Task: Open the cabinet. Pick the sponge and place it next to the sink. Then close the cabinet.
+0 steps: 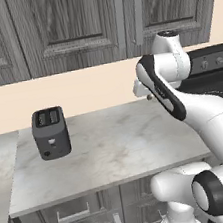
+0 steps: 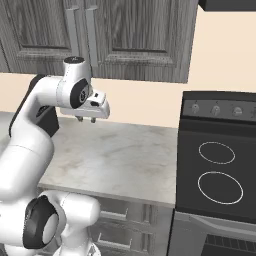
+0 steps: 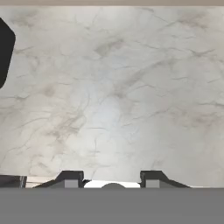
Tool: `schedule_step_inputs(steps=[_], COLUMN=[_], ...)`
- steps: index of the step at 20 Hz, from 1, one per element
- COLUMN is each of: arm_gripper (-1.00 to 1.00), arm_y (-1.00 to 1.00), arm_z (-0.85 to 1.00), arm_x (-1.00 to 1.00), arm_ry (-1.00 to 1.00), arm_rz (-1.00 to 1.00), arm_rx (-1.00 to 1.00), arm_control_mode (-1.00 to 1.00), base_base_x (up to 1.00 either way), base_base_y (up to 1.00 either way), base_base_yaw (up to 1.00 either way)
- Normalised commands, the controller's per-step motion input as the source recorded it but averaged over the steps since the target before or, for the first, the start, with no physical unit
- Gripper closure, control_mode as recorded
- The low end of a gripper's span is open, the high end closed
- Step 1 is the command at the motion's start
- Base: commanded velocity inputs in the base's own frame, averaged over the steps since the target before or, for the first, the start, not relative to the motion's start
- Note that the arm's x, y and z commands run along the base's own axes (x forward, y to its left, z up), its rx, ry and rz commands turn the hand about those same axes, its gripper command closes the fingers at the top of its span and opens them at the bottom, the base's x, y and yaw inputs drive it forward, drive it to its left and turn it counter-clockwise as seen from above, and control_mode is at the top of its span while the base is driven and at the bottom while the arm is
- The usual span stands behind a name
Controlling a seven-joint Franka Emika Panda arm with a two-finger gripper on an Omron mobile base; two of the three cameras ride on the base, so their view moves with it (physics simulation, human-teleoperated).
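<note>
Cabinet (image 1: 119, 16) top and toaster (image 3: 5, 50) edge-cropped.

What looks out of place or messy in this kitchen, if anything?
Nothing stands out. The cabinet doors are shut and hang straight. The toaster stands upright on the counter, which shows no spills. The stove looks intact. The robot's hand hangs above the counter, open and holding nothing.

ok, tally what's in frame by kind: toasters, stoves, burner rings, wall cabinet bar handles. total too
Toaster: 1
Stove: 1
Burner rings: 2
Wall cabinet bar handles: 2
Total: 6
</note>
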Motion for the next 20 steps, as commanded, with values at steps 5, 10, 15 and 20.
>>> schedule_step_inputs(steps=[5,10,15,20], arm_gripper=[-1.0,-1.0,-1.0,-1.0], arm_y=[0.08,0.29,0.11,0.14], arm_z=[0.0,0.01,0.68,1.0], arm_x=[-0.28,-0.16,-0.39,-0.51], arm_ry=[-0.01,-0.24,-0.39,-0.25], arm_rz=[0.03,0.08,0.02,0.0], arm_rx=[0.0,0.04,0.05,0.0], arm_control_mode=[-1.0,-1.0,-1.0,-1.0], base_base_x=[0.0,0.0,0.0,0.0], base_base_y=[0.0,0.0,0.0,0.0], base_base_yaw=[0.0,0.0,0.0,0.0])
